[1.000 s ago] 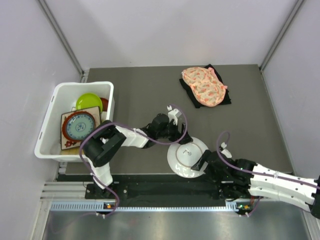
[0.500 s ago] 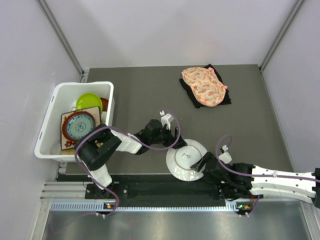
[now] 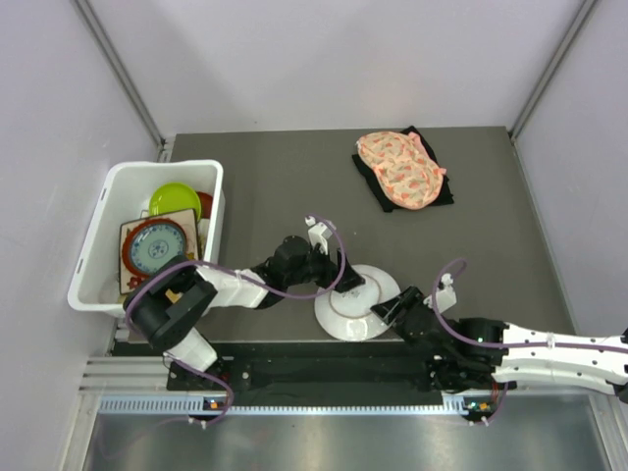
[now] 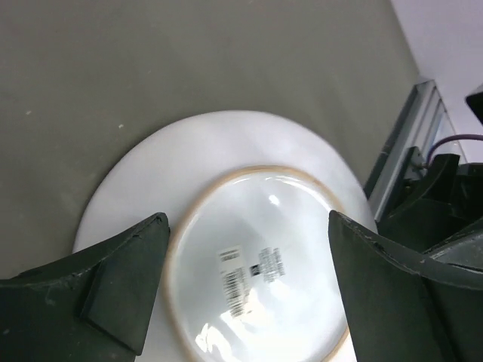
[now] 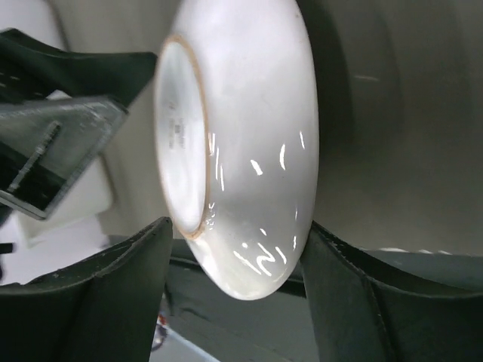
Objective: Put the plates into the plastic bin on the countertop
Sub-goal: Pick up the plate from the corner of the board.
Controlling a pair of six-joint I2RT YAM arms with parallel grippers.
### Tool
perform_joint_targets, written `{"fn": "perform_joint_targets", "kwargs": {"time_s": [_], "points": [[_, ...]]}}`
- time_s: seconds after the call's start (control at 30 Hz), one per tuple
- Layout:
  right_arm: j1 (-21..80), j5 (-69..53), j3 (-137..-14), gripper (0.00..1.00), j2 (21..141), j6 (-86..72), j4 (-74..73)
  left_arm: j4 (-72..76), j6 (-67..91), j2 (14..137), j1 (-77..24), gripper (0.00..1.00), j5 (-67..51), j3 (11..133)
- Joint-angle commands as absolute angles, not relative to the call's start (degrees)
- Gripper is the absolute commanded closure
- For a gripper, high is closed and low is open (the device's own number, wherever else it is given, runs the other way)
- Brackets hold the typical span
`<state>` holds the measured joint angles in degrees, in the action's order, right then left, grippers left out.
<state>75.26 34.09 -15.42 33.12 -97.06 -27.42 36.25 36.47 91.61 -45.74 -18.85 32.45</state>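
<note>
The white rectangular plastic bin holds a lime round plate, a red plate and a blue-patterned round plate on a square one. Well right of the bin, a glossy white round plate sits upside down on the grey countertop. Its barcode sticker shows clearest from the left wrist. The left gripper gapes wide over it. The right gripper straddles its rim; whether it grips, I cannot tell.

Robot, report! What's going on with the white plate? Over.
Left end effector open above white plate. Right end effector straddles its rim, grip unclear. Plate upside down, outside plastic bin. Left arm lies between.
</note>
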Motion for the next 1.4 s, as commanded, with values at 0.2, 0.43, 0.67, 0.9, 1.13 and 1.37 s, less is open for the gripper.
{"fn": "perform_joint_targets", "kwargs": {"time_s": [0.2, 0.43, 0.67, 0.9, 1.13, 1.37], "points": [[75.76, 43.24, -16.53, 0.34, 32.6, -90.44, -8.7, 39.2, 41.22, 87.36, -46.85, 0.1, -23.29, 29.8], [75.85, 43.77, -13.89, 0.36, 36.03, -89.65, -0.36, 41.22, 43.94, 85.61, -47.11, 0.11, -23.38, 28.04], [75.85, 44.82, -15.64, 0.47, 40.16, -83.25, 9.04, 40.43, 44.12, 82.97, -47.37, 0.11, -22.59, 27.69], [75.85, 46.32, -17.05, 0.67, 40.87, -75.33, 16.52, 40.52, 45.0, 81.3, -47.37, 0.1, -22.41, 27.51], [75.06, 46.23, -21.79, 0.92, 40.25, -66.98, 14.43, 28.68, 39.73, 75.95, -46.85, 0.05, -18.55, 35.05], [73.39, 41.42, -31.72, 1.0, 41.83, -48.4, 7.13, 4.97, 36.48, 66.01, -42.19, 0.01, -7.3, 45.51]]}}
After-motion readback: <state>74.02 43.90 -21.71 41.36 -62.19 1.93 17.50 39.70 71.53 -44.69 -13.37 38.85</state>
